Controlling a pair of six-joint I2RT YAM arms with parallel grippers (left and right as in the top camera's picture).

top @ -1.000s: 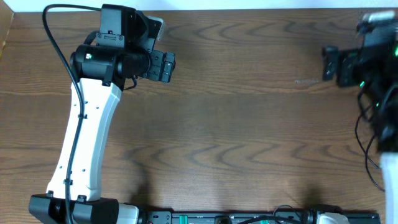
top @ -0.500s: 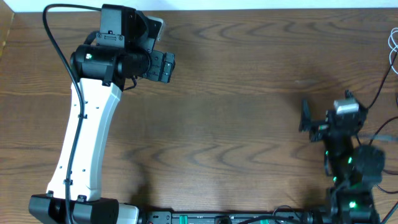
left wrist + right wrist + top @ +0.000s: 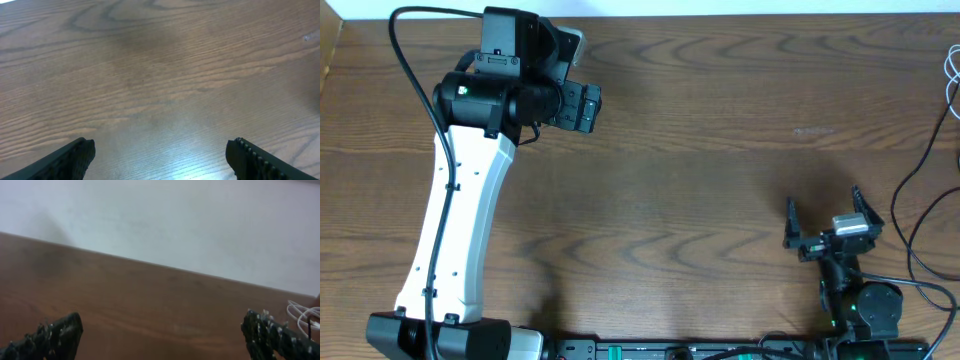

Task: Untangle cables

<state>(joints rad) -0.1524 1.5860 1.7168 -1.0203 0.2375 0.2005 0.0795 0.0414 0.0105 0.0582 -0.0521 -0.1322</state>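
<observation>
The white cable (image 3: 952,72) lies at the far right edge of the desk (image 3: 700,180), cut off by the overhead frame, so I see only a few thin loops. In my right wrist view the same loops (image 3: 300,311) show at the right border, small and blurred, and I can make out no plug. A thin black cord (image 3: 901,190) curves from that edge down the desk toward the right arm's base. I cannot tell whether it is the second cable or arm wiring, nor whether the two cross.

My right end effector (image 3: 825,210) hangs over bare wood near the front right, well apart from the white loops. Its jaws are spread wide and grip nothing, and the wrist view (image 3: 162,327) shows only desk and a pale wall (image 3: 175,220) between them. My left end effector (image 3: 592,107) sits at the far left with the whole desk between it and the cables. It is also wide open and empty, with only wood grain between its tips (image 3: 162,150).

Green lights (image 3: 855,300) glow on the right arm. Nothing lies between either end effector and the cables.
</observation>
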